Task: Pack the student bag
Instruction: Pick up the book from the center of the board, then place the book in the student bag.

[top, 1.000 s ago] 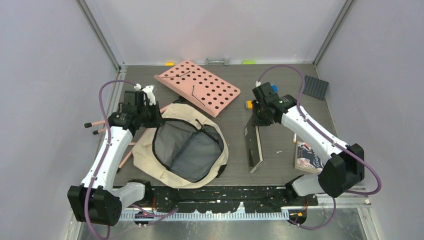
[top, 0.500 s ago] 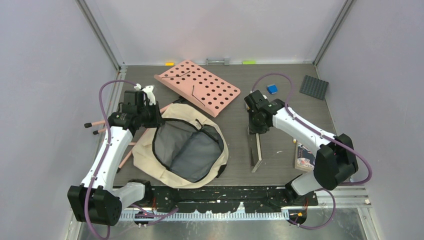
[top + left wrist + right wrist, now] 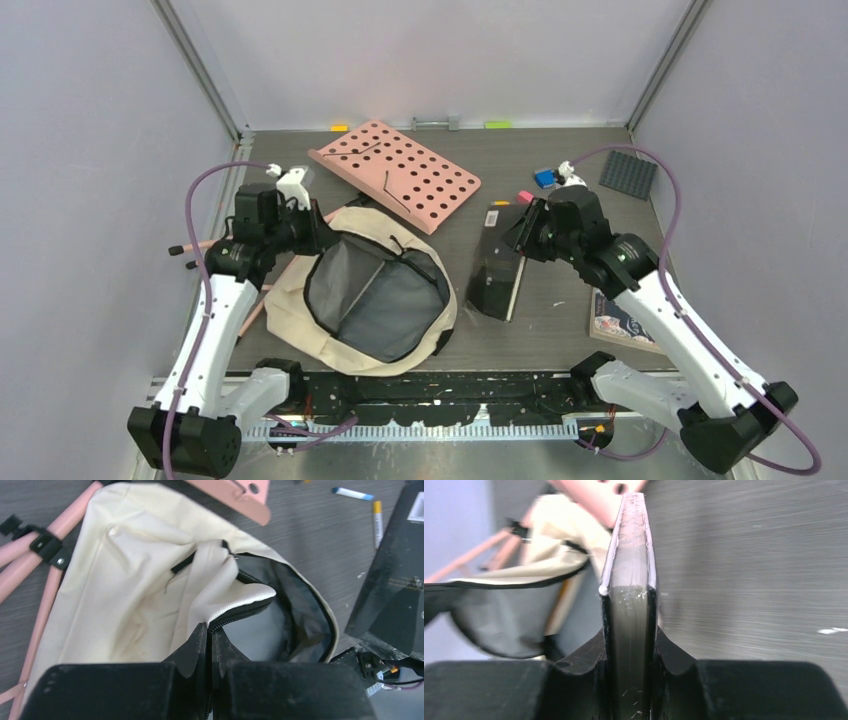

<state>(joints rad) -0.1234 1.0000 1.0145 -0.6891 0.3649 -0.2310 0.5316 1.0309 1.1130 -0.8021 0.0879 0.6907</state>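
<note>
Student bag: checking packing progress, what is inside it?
The open student bag shows grey lining and a packed item, seemingly a book. Corners under its cream rim are covered.

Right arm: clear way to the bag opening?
Probably yes: left gripper holds the student bag rim up, mouth gaping, and nothing lies between it and the book in the right gripper.

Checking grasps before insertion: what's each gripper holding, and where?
Left gripper pinches the student bag by its zippered opening rim. Right gripper clamps the black book across its thickness, at one end.
</note>
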